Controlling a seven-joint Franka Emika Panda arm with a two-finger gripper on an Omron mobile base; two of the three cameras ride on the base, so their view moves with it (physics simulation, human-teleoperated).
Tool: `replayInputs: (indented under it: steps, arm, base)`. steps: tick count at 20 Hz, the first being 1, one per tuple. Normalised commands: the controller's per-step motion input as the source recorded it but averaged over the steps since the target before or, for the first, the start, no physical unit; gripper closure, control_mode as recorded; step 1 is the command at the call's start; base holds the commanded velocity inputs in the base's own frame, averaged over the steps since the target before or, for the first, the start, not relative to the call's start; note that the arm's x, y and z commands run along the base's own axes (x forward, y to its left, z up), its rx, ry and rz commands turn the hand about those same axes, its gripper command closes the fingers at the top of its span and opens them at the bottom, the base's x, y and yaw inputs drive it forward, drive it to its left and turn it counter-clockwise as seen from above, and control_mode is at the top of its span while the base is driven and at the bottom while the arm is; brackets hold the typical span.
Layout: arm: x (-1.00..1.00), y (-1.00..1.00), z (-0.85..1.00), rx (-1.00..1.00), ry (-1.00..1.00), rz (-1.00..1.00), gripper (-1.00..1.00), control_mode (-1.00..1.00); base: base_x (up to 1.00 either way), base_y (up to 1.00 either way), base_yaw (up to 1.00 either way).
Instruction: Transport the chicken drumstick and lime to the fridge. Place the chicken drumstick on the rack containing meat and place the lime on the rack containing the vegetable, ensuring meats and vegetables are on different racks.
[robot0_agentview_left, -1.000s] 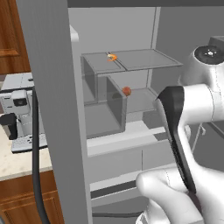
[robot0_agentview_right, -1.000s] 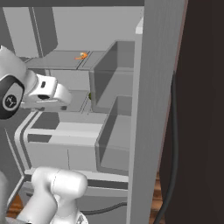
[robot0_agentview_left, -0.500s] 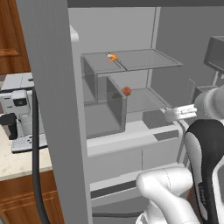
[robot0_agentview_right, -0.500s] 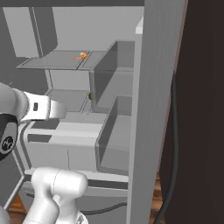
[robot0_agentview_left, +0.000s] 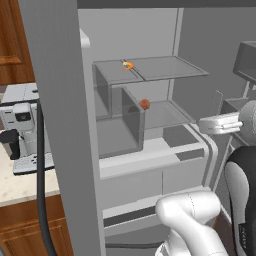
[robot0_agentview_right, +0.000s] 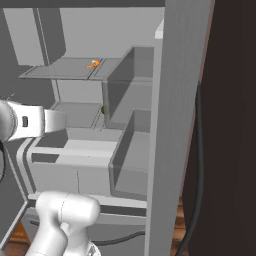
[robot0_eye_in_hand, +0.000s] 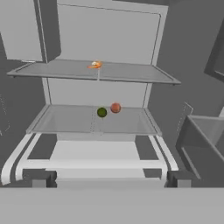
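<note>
The arm has drawn back from the fridge (robot0_eye_in_hand: 109, 35), its gripper wide open, empty.

On my left base feed I see a coffee machine (robot0_agentview_left: 22, 127) sitting on a pale speckled bench (robot0_agentview_left: 20, 187), with brown wooden cabinets (robot0_agentview_left: 25, 230) below and a wooden panel (robot0_agentview_left: 12, 40) above. My right base feed shows a dark brown wall (robot0_agentview_right: 232, 125) and the fridge door's long black handle alongside it.
</note>
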Motion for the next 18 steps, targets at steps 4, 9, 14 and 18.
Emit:
replayInputs:
  steps: [4, 9, 14, 18]
  arm:
    - [-0.35, 0.05, 0.47, 0.00, -0.10, 0.00, -1.00, -1.00]
    - [-0.33, 0.00, 0.23, 0.00, -0.07, 0.00, -1.00, 1.00]
    - [0.00, 0.00, 0.00, 0.00, 0.00, 0.00, -1.00, 1.00]
    - [0.00, 0.00, 0.00, 0.00, 0.00, 0.00, -1.00, 1.00]
  base:
    - [0.00, 0.00, 0.00]
    - [-0.35, 0.00, 0.00]
    - [-0.72, 0.00, 0.00]
    - [-1.00, -0.07, 0.00]
